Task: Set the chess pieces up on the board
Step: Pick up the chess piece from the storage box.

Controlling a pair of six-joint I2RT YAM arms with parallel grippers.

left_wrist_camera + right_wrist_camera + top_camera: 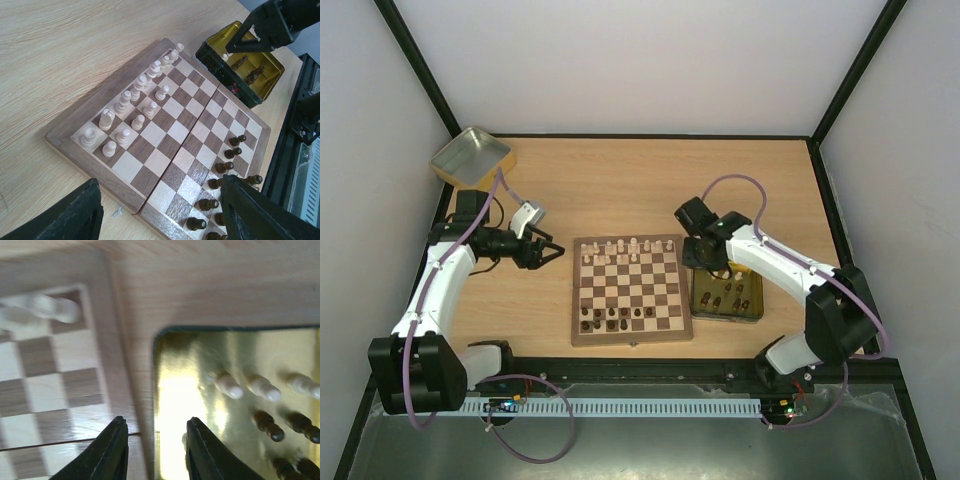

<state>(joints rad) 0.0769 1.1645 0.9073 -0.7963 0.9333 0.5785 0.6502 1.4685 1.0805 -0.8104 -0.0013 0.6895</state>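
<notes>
Two sets of jaws hang over the bench (620, 180), and neither holds anything. The left jaws are spread wide just off the far left corner of the board (630, 338), near it but not over it. In the left wrist view their dark fingers (60, 215) frame the board's edge with only air between them.

Pale pieces (137, 107) stand upright along the far back row, with a shorter line of them on the row in front. Dark pieces (612, 320) stand on the two nearest rows, gathered toward the left side. All of these are well apart from either set of jaws.

The right jaws are partly spread and empty, hovering over a gold tin (175, 390) that sits just beside the board's right edge. They straddle the tin's rim on the board side: one of the right fingers (202, 452) is above the tin's floor, the other above the board's border.

Inside the tin, loose pale pieces (262, 387) stand upright in a row, with loose dark pieces (285, 425) standing beside them. Both groups are off to one side of the jaws, not between them. That view is blurred, so finer detail is lost.

A second tin (470, 157) sits at the bench's far left corner, well apart from the board.
</notes>
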